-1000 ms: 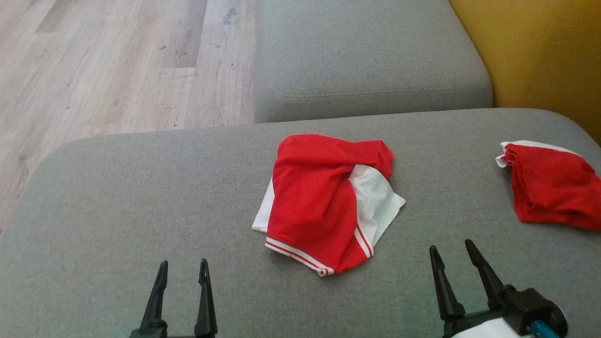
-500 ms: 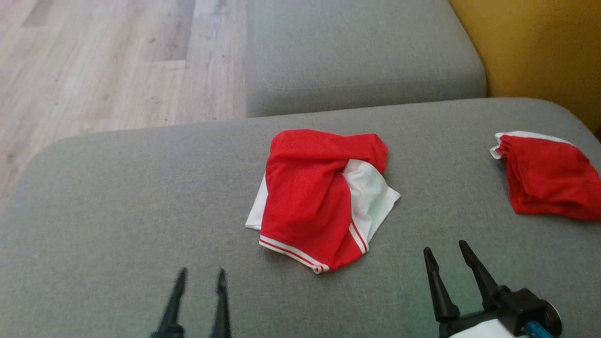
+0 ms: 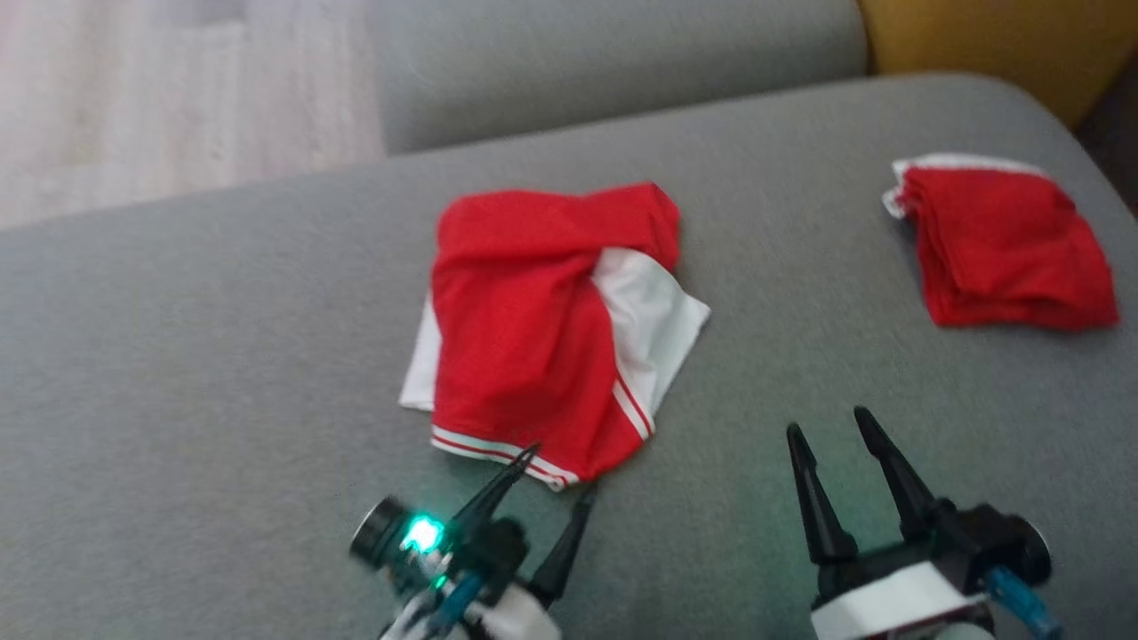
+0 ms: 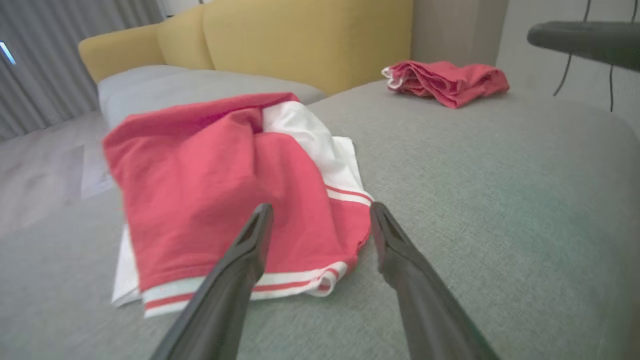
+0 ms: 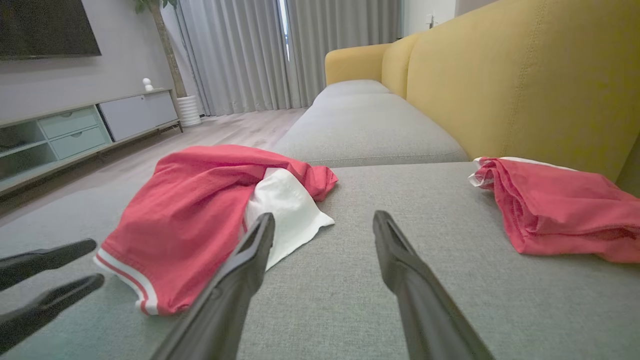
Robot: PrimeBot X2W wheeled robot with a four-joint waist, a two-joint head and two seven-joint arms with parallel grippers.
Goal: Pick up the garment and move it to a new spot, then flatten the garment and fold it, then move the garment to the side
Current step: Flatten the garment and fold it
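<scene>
A crumpled red garment point(image 3: 542, 329) with white panels and a striped hem lies in the middle of the grey sofa cushion point(image 3: 196, 356). My left gripper point(image 3: 562, 469) stands open at the garment's near hem corner, its fingers angled toward the cloth and nothing between them. In the left wrist view the two fingers of that gripper point(image 4: 321, 206) straddle the hem of the garment point(image 4: 200, 190). My right gripper point(image 3: 827, 422) is open over bare cushion, right of the garment and clear of it. The right wrist view has the garment point(image 5: 195, 210) ahead to the left and the left gripper point(image 5: 96, 262) at the lower left.
A second red garment point(image 3: 1005, 244) lies folded near the cushion's right end, by the yellow sofa back point(image 5: 500, 75). Another grey cushion point(image 3: 578, 53) adjoins at the far side. Wooden floor point(image 3: 178, 107) lies beyond the cushion's left edge, with a low cabinet point(image 5: 75, 130) further off.
The head camera has tipped and shifted. My left gripper has advanced forward and to the right, reaching the garment's near hem. The right gripper has hardly moved; both stay open.
</scene>
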